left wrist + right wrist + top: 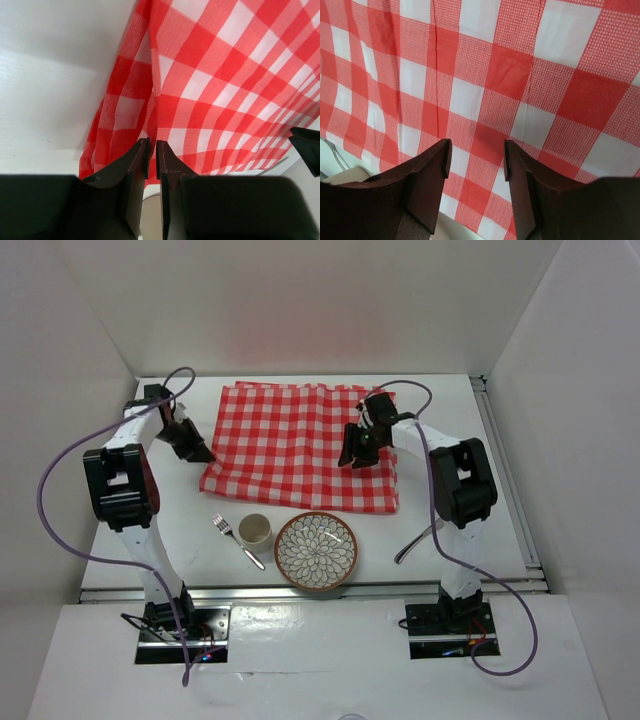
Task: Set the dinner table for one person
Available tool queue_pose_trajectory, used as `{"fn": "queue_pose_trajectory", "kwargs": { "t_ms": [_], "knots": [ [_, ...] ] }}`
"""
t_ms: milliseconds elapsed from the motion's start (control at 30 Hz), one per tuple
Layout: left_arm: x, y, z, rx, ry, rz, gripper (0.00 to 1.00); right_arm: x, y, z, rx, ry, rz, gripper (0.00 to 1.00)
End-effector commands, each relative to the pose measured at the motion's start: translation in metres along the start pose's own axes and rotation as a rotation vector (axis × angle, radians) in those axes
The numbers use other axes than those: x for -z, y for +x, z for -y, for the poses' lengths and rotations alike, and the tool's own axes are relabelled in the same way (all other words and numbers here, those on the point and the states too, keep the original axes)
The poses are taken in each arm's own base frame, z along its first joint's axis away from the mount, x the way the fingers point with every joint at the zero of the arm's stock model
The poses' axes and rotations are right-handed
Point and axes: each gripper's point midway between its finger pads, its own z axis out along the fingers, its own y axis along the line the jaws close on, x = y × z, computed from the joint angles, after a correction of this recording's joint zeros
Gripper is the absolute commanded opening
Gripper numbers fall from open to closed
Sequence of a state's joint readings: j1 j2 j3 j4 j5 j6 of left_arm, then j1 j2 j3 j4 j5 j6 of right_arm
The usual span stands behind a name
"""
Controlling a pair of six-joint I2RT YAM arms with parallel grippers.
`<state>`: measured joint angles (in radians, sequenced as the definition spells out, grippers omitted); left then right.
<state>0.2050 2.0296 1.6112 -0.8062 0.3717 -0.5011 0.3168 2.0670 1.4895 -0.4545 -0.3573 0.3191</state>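
Stretching beneath everything as a large flat white rectangular bench (pixel 455 405), railed in metal along the near and right edges; carrying a red-and-white checked cloth (pixel 290 440) toward the back, with fork (pixel 237 541), cup (pixel 254 531) and patterned plate (pixel 316 550) in a row near the front; left fingers (pixel 152 145) parted by only a slim slit at the cloth's left edge, any pinch on it impossible to tell; right fingers (pixel 475 150) well apart above the cloth, holding nothing.

Overhead above dinner table (pixel 190 530); wrist close-ups
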Motion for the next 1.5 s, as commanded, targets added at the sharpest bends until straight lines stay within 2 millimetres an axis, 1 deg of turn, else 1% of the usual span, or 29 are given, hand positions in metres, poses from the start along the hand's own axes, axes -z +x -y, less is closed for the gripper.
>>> {"fn": "queue_pose_trajectory", "kwargs": {
  "t_ms": [0, 67, 133, 200, 233, 267, 333, 367, 400, 467, 500, 533, 567, 633, 667, 700, 733, 767, 800, 833, 867, 900, 967, 1000, 1167, 1233, 1267, 1367, 1467],
  "knots": [
    [-0.007, -0.005, 0.005, -0.018, 0.024, -0.033, 0.28, 0.025, -0.012, -0.002, -0.015, 0.026, 0.067, 0.57],
    [-0.008, -0.006, 0.003, -0.014, 0.007, -0.034, 0.26, 0.029, -0.018, -0.002, -0.03, 0.023, 0.087, 0.59],
    [-0.017, -0.008, -0.004, 0.024, -0.025, -0.034, 0.26, 0.031, -0.022, -0.004, -0.026, 0.019, 0.097, 0.64],
    [-0.019, -0.019, 0.0, 0.017, -0.005, 0.011, 0.26, 0.03, -0.025, -0.004, -0.027, 0.02, 0.096, 0.64],
    [-0.022, -0.023, 0.006, 0.006, 0.0, 0.015, 0.24, 0.027, -0.023, -0.003, -0.031, 0.024, 0.084, 0.64],
    [-0.029, -0.027, 0.002, 0.009, -0.015, 0.012, 0.23, 0.027, -0.03, -0.007, -0.026, 0.009, 0.093, 0.64],
    [-0.029, -0.028, -0.004, 0.025, -0.059, -0.01, 0.18, 0.016, -0.028, -0.002, -0.037, 0.02, 0.065, 0.64],
    [-0.021, -0.042, -0.007, 0.024, -0.115, 0.043, 0.18, 0.017, -0.038, -0.006, -0.033, 0.016, 0.075, 0.64],
    [-0.007, -0.048, -0.006, 0.028, -0.142, 0.094, 0.18, 0.009, -0.032, -0.002, -0.045, 0.018, 0.04, 0.6],
    [0.016, -0.059, -0.008, 0.011, -0.205, 0.22, 0.24, 0.011, -0.037, -0.005, -0.04, 0.014, 0.051, 0.54],
    [0.031, -0.064, -0.002, -0.002, -0.195, 0.275, 0.26, 0.011, -0.039, -0.006, -0.037, 0.01, 0.061, 0.52],
    [0.058, -0.064, 0.017, -0.044, -0.155, 0.345, 0.27, 0.016, -0.041, -0.008, -0.031, 0.005, 0.074, 0.5],
    [0.067, -0.064, 0.022, -0.081, -0.15, 0.374, 0.3, 0.016, -0.033, -0.01, -0.028, 0.005, 0.061, 0.5],
    [0.072, -0.05, 0.038, -0.138, -0.14, 0.365, 0.3, 0.024, -0.033, -0.012, -0.022, 0.01, 0.081, 0.49],
    [0.069, -0.04, 0.042, -0.167, -0.147, 0.336, 0.3, 0.026, -0.031, -0.012, -0.034, 0.01, 0.08, 0.49],
    [0.067, -0.031, 0.034, -0.18, -0.22, 0.317, 0.3, 0.026, -0.021, -0.009, -0.041, 0.017, 0.063, 0.49],
    [0.062, -0.023, 0.045, -0.216, -0.224, 0.311, 0.28, 0.035, -0.02, -0.012, -0.049, 0.012, 0.073, 0.49],
    [0.052, -0.008, 0.039, -0.233, -0.234, 0.267, 0.28, 0.038, -0.018, -0.012, -0.06, 0.02, 0.077, 0.49],
    [0.044, 0.005, 0.045, -0.241, -0.191, 0.214, 0.23, 0.037, -0.005, -0.009, -0.061, 0.034, 0.055, 0.47],
    [0.036, 0.015, 0.048, -0.253, -0.173, 0.183, 0.19, 0.046, -0.004, -0.013, -0.067, 0.028, 0.068, 0.46],
    [0.029, 0.022, 0.046, -0.241, -0.16, 0.156, 0.16, 0.048, 0.0, -0.013, -0.068, 0.029, 0.066, 0.46],
    [0.016, 0.04, 0.04, -0.241, -0.155, 0.097, 0.14, 0.048, 0.009, -0.008, -0.083, 0.045, 0.054, 0.44],
    [0.004, 0.054, 0.026, -0.214, -0.178, 0.057, 0.09, 0.059, 0.018, -0.009, -0.108, 0.049, 0.047, 0.43],
    [-0.003, 0.054, 0.018, -0.202, -0.203, 0.054, 0.07, 0.058, 0.03, -0.005, -0.116, 0.058, 0.026, 0.41],
    [-0.034, 0.059, -0.01, -0.172, -0.293, 0.002, 0.06, 0.058, 0.06, 0.011, -0.182, 0.12, -0.022, 0.4],
    [-0.043, 0.06, -0.012, -0.168, -0.291, -0.016, 0.05, 0.056, 0.06, 0.026, -0.235, 0.164, -0.015, 0.4],
    [-0.05, 0.062, -0.014, -0.165, -0.288, -0.032, 0.05, 0.049, 0.064, 0.036, -0.262, 0.189, -0.032, 0.4],
    [-0.057, 0.059, -0.016, -0.162, -0.294, -0.042, 0.05, 0.038, 0.071, 0.059, -0.316, 0.258, -0.062, 0.4],
    [-0.064, 0.066, -0.015, -0.169, -0.29, -0.061, 0.05, 0.033, 0.061, 0.068, -0.346, 0.267, -0.056, 0.4]
  ]
}}
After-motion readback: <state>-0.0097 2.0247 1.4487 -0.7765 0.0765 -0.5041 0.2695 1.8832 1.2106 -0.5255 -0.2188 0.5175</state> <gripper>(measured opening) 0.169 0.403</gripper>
